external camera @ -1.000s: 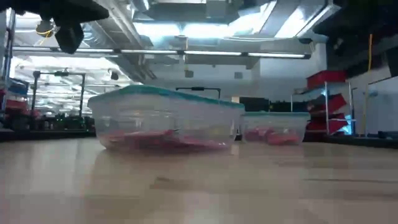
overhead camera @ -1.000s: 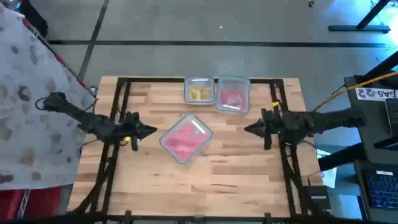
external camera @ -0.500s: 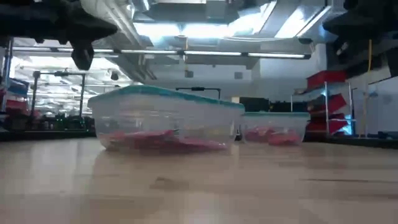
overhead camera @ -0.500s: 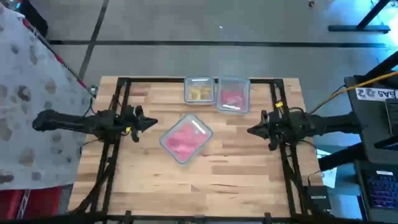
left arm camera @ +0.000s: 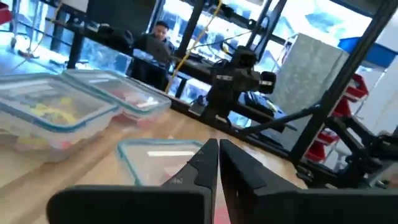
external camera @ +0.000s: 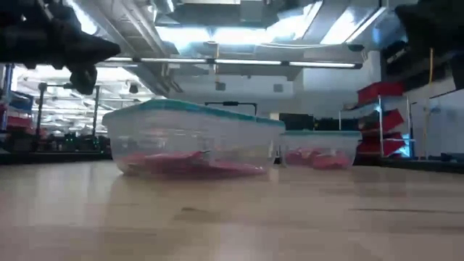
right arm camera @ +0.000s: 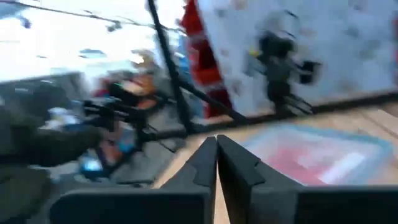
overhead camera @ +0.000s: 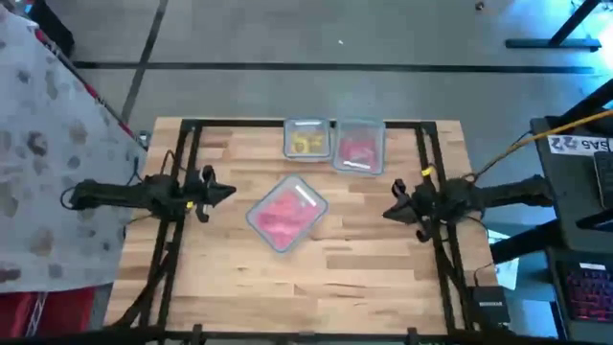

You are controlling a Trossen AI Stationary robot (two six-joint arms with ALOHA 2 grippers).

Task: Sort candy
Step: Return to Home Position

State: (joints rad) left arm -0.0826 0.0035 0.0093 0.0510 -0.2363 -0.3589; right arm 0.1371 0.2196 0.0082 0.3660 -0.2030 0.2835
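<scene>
Left pincer point(overhead camera: 226, 192), right pincer point(overhead camera: 389, 211): both pressed shut, empty, raised at opposite sides of wooden desk point(overhead camera: 364, 278). Pink wrapped candy point(overhead camera: 283, 213) lies between them, inside lidded clear plastic tub point(overhead camera: 253, 218).

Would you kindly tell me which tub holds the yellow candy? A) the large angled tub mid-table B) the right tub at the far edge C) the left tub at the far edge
C: the high view shows yellow candy in the left far-edge tub, while the right far-edge tub and the large angled tub hold pink candy.
</scene>
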